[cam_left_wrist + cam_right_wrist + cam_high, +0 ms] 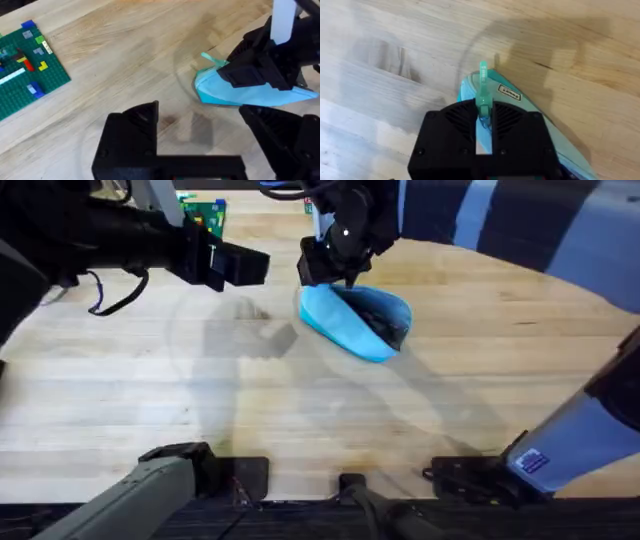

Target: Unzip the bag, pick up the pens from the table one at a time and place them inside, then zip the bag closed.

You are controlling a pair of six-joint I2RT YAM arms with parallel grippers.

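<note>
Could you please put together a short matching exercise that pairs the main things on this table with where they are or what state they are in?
Things:
1. bag
2. right pincer
3. left pincer
4. green brick baseplate

States or places:
A. raised off the table, fingers apart, holding nothing
B. lying on the table, gaping open with a dark inside
C. at the table's far edge, dotted with small coloured bricks
D. down at the bag's end, closed on the green zipper tab

Pairs: 1-B, 2-D, 3-A, 4-C
</note>
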